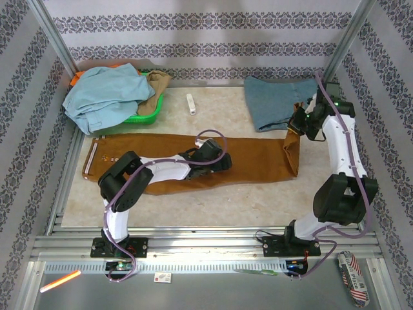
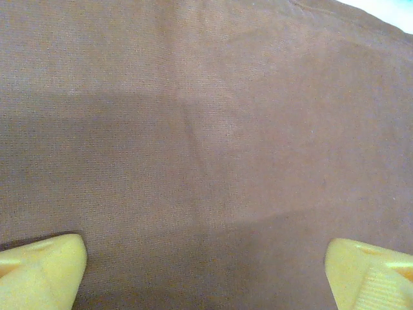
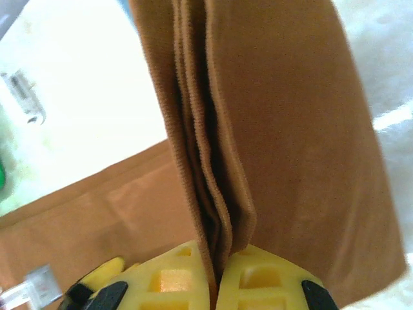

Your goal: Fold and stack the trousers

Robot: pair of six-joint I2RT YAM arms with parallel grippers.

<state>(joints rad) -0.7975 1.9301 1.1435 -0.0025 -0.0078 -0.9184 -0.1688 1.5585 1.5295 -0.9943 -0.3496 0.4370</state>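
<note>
— Yellow fingers of the right gripper (image 3: 216, 284) closest to the lens, clenched on the stacked leg hems of the trousers (image 3: 284, 129), held up off the table toward 3 o'clock.
— And the surroundings?
— Pale marbled table (image 1: 213, 197); patterned wallpaper (image 1: 193, 26) on three sides; metal frame posts (image 1: 57, 40). Green basket (image 1: 147, 116) under a light-blue garment (image 1: 103, 97) at 11 o'clock, denim piece (image 1: 277, 100) at 1 o'clock.
— Look of the trousers?
— Rust-brown, smooth, spread flat from 9 to 3 o'clock; white, red-striped waistband lining (image 1: 91, 158) at 9.
— Left gripper (image 2: 205, 258)?
— Released, fingers spread wide, close over the cloth at centre; touching or not, cannot tell.
</note>
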